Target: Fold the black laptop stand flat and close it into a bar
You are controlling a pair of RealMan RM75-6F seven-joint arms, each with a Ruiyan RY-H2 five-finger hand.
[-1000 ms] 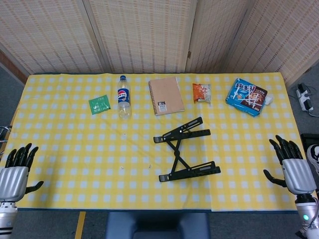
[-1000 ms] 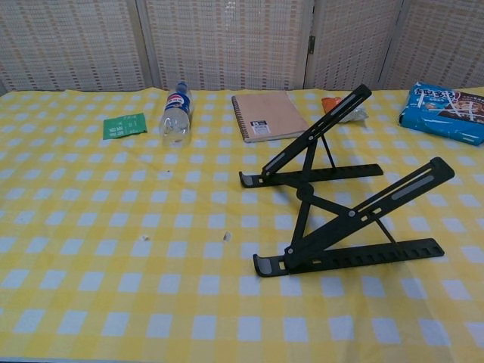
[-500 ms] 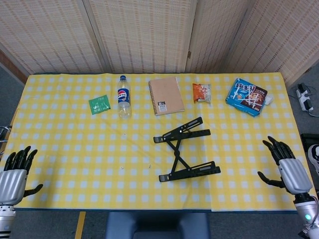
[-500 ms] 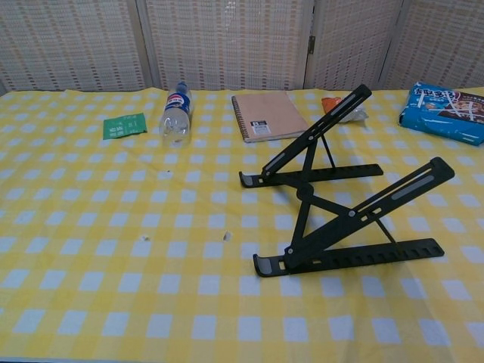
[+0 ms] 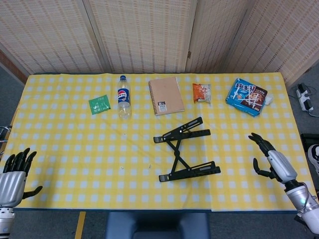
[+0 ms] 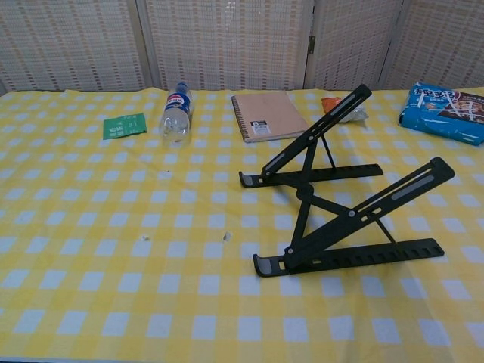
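Observation:
The black laptop stand (image 5: 185,151) stands unfolded near the middle of the yellow checked table (image 5: 75,149), its two side rails spread apart and joined by a crossed brace. In the chest view the stand (image 6: 344,215) has both support arms raised at a slant. My right hand (image 5: 270,160) hovers over the table's right side, fingers apart, empty, well right of the stand. My left hand (image 5: 14,177) is off the table's front left corner, fingers spread, holding nothing. Neither hand shows in the chest view.
Along the far edge lie a green packet (image 5: 99,104), a Pepsi bottle (image 5: 123,97) on its side, a brown spiral notebook (image 5: 166,95), an orange snack bag (image 5: 201,92) and a blue snack bag (image 5: 246,96). A power strip (image 5: 304,97) lies on the floor at right.
My right hand has moved left and forward, from beside the table's right edge to over the cloth, turning edge-on. My left hand has moved back slightly. The stand has not moved.

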